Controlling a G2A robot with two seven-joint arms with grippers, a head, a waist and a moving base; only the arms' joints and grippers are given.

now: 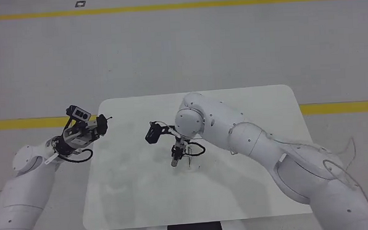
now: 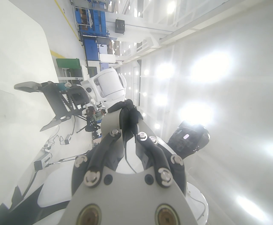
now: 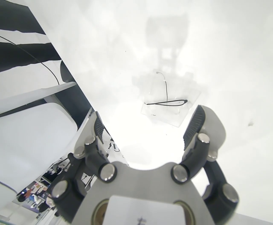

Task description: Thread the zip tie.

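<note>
White table (image 1: 249, 192) carries the whole job, and I see both arms over it from the top view. My right arm (image 1: 246, 134) comes in from the right side and bends back toward the middle of the table. My left arm (image 1: 26, 177) sits at the table's left edge.

Right gripper (image 1: 175, 160) points down at the middle of the table. In its own wrist view the right gripper (image 3: 147, 110) is released, its ribbed pads (image 3: 193, 121) spread wide with nothing between them. From the left wrist view I catch that same gripper (image 2: 28, 108) farther off, fingers parted above the tabletop.

Left gripper (image 1: 103, 123) hangs over the table's left edge, well apart from the right one. In its wrist view the left gripper (image 2: 128, 107) is clenched, the fingertips pressed together.

Next down is a clear sheet (image 3: 170, 118) lying flat on the table just ahead of the right gripper's fingers.

On it lies the zip tie (image 3: 166, 103), thin and black, crossed over itself in a flat loop and apart from both pads.

Smallest is a thin black strand (image 2: 127, 155) pinched in the left fingers and trailing back toward the palm. I cannot tell whether it is another zip tie.
</note>
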